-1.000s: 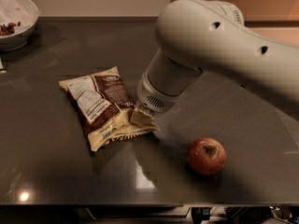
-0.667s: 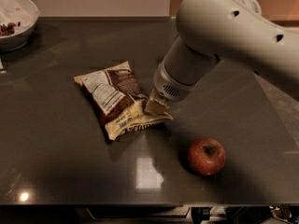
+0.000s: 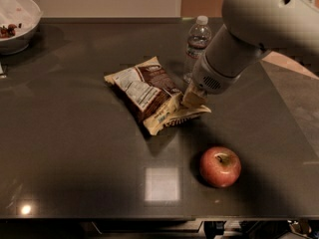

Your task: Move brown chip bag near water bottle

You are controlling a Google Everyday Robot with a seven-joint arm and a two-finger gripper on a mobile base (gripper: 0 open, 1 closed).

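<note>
The dark grey, glossy table top (image 3: 75, 148) fills the view; over its right side the bulky white plastic robot arm (image 3: 264, 19) slants down toward the middle; the flat, crinkly brown chip bag with cream-tan ends and a white nutrition panel (image 3: 144, 91) lies near the table's centre, its near-right cream end under the arm's tip; a white ceramic bowl (image 3: 17, 29) sits at the back left corner, well apart; a round red apple (image 3: 220, 166) rests in front of the bag and to its right, near but not touching; the small clear plastic water bottle with a white cap (image 3: 198, 41) stands upright at the back, just behind the arm and near the bag's right side; the gripper (image 3: 193, 96) sits on the bag's cream end, its tan fingers pressed together on that end, pinching it.

The step in hand looks like hauling the held bag toward the bottle; the gap is already small. The next move calls for a short shift back and right, stopping before the bag or the arm nudges the light bottle; then spreading the fingers and lifting clear.
</note>
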